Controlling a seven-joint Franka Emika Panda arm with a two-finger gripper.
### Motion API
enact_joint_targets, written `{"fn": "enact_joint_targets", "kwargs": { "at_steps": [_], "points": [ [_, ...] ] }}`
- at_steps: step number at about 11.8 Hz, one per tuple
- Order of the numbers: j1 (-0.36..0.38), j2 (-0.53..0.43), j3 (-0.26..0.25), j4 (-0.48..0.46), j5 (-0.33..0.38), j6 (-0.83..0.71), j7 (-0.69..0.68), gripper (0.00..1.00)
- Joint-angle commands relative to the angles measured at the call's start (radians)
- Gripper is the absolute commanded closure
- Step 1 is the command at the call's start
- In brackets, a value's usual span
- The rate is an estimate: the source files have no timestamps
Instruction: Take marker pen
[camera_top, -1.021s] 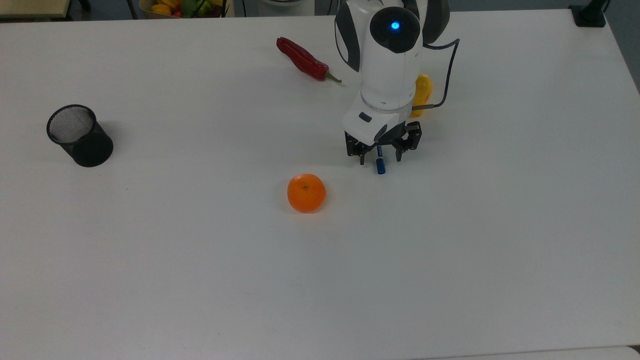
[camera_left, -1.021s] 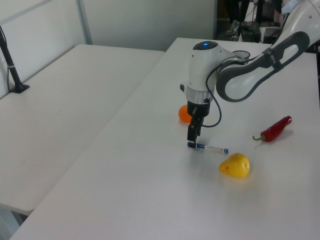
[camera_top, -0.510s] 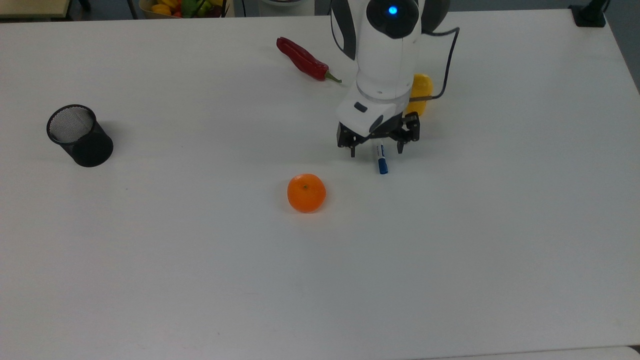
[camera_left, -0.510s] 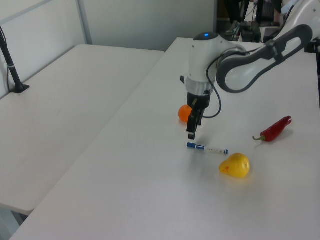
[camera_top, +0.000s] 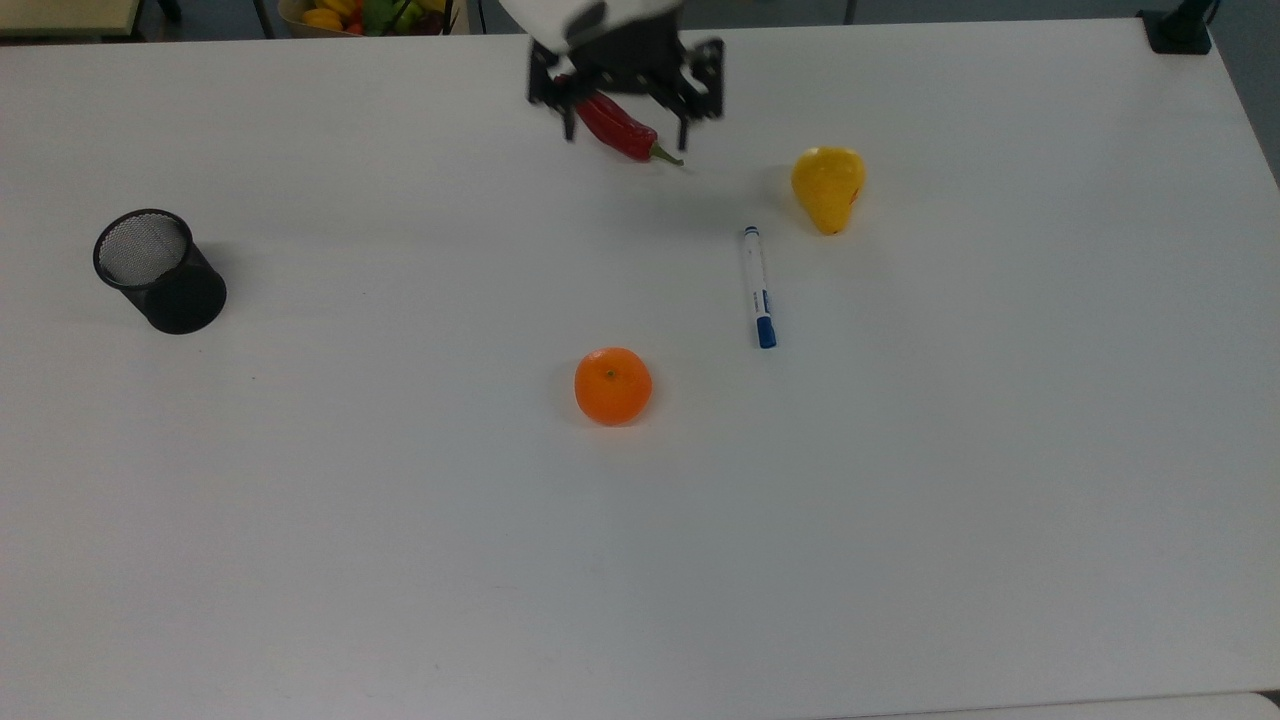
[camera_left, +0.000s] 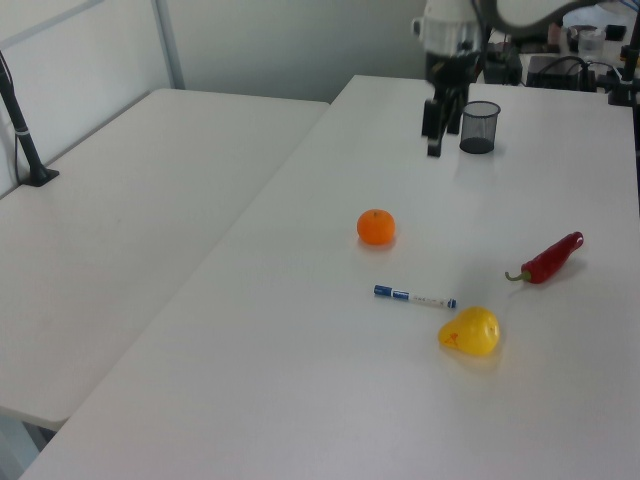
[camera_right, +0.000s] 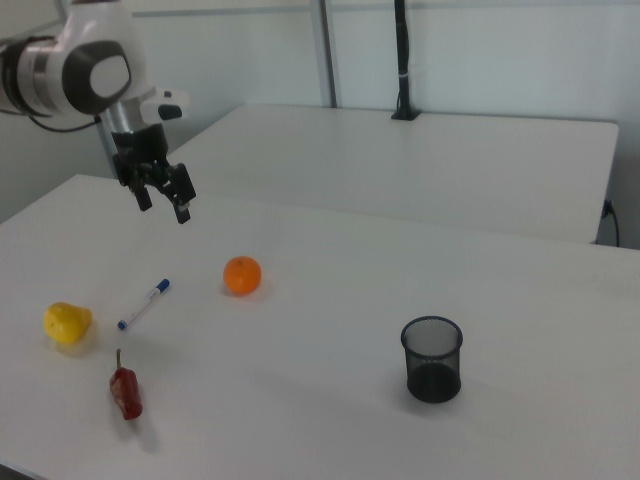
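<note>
A: The tool (camera_top: 627, 125) hangs high above the worktop (camera_top: 900, 500), fingers spread wide and holding nothing.

B: And the marker pen (camera_top: 758, 287)?

A: Flat on the worktop, well apart from the tool. In the top view it lies almost straight up and down the frame, blue cap at the lower end, just beside the yellow pear (camera_top: 829, 186) without touching it.

B: The orange (camera_top: 613, 385)?

A: Lower left of the pen's cap in the top view, near it but apart. In the left view the pen (camera_left: 415, 296) sits between the orange (camera_left: 376, 227) and the pear (camera_left: 469, 331).

B: What's under the tool?

A: In the top view the red chilli pepper (camera_top: 612, 122) shows between the fingers, though the tool looks raised well above it; hard to judge the height from there. The right view has the tool (camera_right: 163, 199) up in the air, clear of everything.

B: Anything else out there?

A: A black mesh cup (camera_top: 160, 270), upright, far off at the top view's left.
</note>
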Motion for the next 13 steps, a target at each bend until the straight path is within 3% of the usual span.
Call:
{"fn": "enact_joint_targets", "kwargs": {
  "at_steps": [1,6,7,9,13],
  "points": [
    [-0.057,-0.139,-0.001,-0.040,-0.005,-0.111,0.020,0.00],
    [-0.066,-0.197,-0.071,-0.040,0.006,-0.159,-0.023,0.00],
    [-0.057,-0.197,-0.084,-0.040,0.014,-0.155,-0.060,0.00],
    [-0.014,-0.196,-0.162,-0.040,0.066,-0.126,-0.211,0.00],
    [-0.009,-0.190,-0.179,-0.046,0.066,-0.090,-0.387,0.00]
  ]
}}
